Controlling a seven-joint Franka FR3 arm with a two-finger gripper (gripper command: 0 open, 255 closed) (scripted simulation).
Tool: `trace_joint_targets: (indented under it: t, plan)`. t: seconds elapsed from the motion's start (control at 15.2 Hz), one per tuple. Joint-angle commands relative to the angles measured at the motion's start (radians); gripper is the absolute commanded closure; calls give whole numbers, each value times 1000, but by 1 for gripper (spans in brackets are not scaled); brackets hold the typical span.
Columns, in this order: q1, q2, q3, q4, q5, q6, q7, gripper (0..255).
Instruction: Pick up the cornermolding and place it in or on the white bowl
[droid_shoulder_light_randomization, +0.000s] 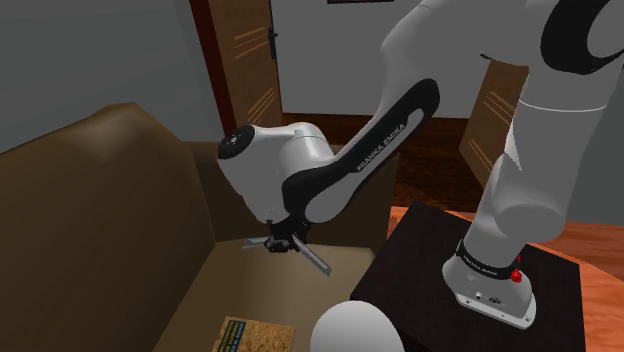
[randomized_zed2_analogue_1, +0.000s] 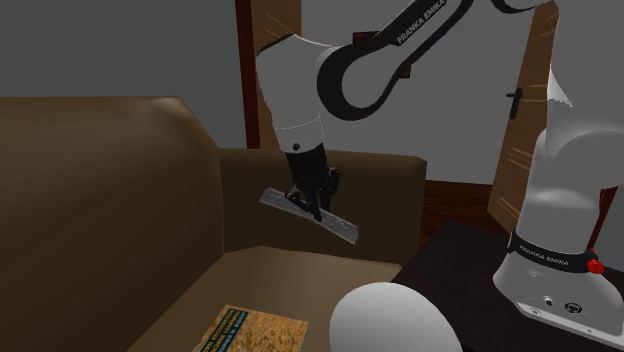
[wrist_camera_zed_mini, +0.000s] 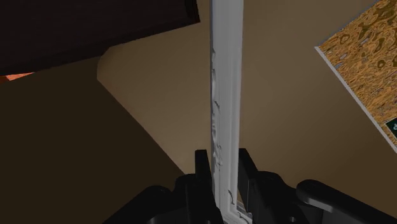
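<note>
In the second exterior view the pincer (randomized_zed2_analogue_1: 312, 205) pinches the grey cornermolding (randomized_zed2_analogue_1: 343, 228) mid-length, long axis ten-to-four o'clock, the white bowl (randomized_zed2_analogue_1: 390, 320) at its five o'clock.

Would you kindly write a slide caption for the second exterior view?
Black jaws clamp the grey cornermolding above the brown sofa seat, with the white bowl nearby.

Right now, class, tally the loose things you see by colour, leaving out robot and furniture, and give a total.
Grey: 1, the cornermolding, clasped in the gripper
White: 1, the bowl
Tan speckled: 1, the flat pack on the sofa seat
Total: 3
</note>
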Motion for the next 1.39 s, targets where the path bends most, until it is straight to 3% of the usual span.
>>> trace_joint_targets:
  t: [0.0, 0.46, 0.92, 1.32]
  plan:
    - [13, -61, 24, -65, 46, 14, 15, 255]
    - [90, -237, 95, -218, 208, 23, 58, 255]
    - [214, -387, 165, -313, 380, -7, 127, 255]
    - [197, -312, 194, -347, 339, 86, 171, 255]
